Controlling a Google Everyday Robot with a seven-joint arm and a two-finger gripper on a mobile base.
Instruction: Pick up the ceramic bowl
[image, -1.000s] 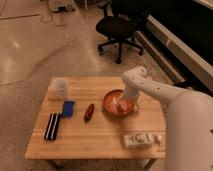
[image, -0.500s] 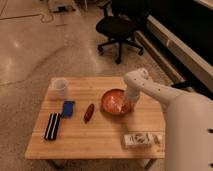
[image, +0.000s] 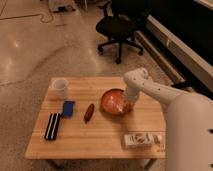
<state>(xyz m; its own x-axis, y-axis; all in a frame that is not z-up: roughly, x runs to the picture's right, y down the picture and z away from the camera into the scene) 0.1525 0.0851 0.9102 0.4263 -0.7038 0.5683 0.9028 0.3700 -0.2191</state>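
Okay, gripper (image: 128, 104) sits at the right rim of the ceramic bowl (image: 114, 101) mid-table, can't tell its finger state; you'll want a firm rim pinch and a straight lift.

white cup (image: 60, 87) | blue pack (image: 67, 108) | red object (image: 89, 112) | striped box (image: 52, 126) | carton (image: 141, 139) | office chair (image: 120, 27)

**Wooden bench, six things on top**

The bench (image: 100, 140) carries a white cup (image: 60, 88) at back left, a blue packet (image: 67, 108), a black-and-white bar (image: 52, 126), a red item (image: 89, 112), the bowl (image: 115, 102) under the gripper (image: 129, 102), and a white packet (image: 142, 140) near the front right.
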